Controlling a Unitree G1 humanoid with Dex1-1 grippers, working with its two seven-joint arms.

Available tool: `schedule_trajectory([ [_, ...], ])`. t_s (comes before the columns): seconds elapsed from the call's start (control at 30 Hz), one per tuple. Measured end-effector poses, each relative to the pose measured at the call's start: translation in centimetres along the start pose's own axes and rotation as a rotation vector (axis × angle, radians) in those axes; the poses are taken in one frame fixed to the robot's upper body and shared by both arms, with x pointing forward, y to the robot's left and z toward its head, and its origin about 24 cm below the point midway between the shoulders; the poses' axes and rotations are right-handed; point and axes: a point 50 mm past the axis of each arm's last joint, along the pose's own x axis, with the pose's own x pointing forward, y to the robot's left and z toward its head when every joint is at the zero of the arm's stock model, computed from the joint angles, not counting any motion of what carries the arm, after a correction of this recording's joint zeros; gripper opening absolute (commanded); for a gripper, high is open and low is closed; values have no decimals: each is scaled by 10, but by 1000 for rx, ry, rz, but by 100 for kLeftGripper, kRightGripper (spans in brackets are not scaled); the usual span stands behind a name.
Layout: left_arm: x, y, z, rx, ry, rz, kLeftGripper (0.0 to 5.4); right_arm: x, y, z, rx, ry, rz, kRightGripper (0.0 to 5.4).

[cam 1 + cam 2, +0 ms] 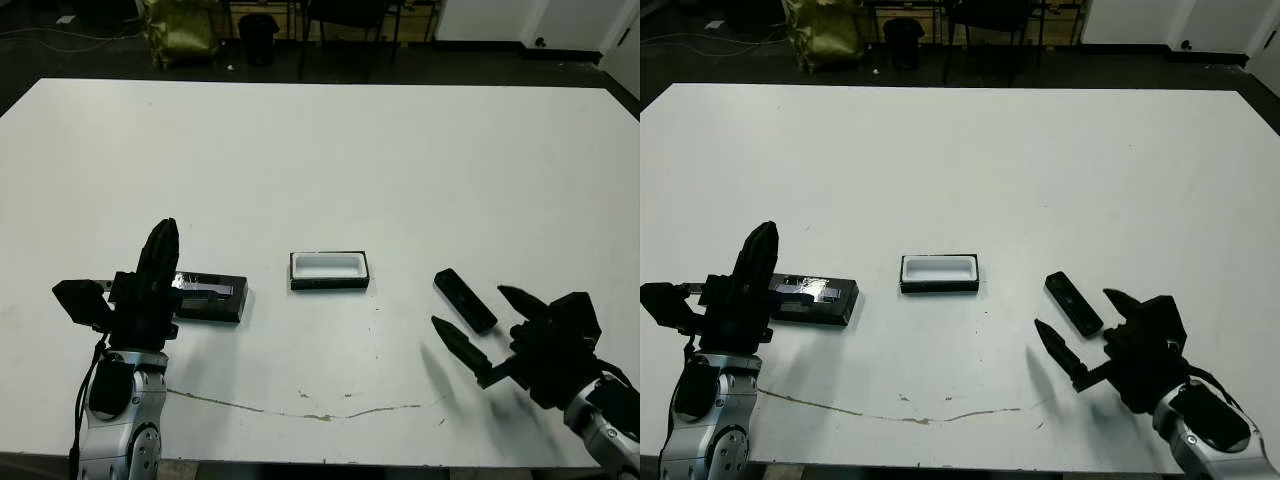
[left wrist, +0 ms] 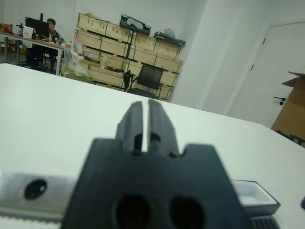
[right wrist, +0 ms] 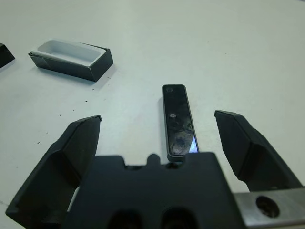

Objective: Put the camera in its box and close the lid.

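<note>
The slim black bar-shaped camera is lying flat on the white table, between the right gripper's 2 spread fingers, untouched. The left gripper, fingers together, is hovering beside the flat black silver-striped lid. The white-lined black box is sitting open between lid and camera.

I've got the broad white rectangular table filling most of the head view; a thin brownish crack-like line runs across its lower middle, with a few dark specks nearby. Beyond the far edge the floor is dark. Upper left of that view: a crumpled yellow-green bag. Top centre: a black office chair and a small black bin.

Left wrist view, upper left: stacked light wooden crates along the white wall, the same black chair before them, a person seated at a desk with a monitor. Right edge: a white door and a brown cardboard box.
</note>
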Motion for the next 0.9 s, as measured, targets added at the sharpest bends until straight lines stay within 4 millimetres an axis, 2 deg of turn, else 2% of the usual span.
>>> schedule_trajectory([
  [0.53,0,-1,0,1,1,-2,0,2,-6,-3,15,48,-23,538],
  [0.9,1,-2,2,-4,6,-9,0,6,-14,-6,105,98,-36,538],
])
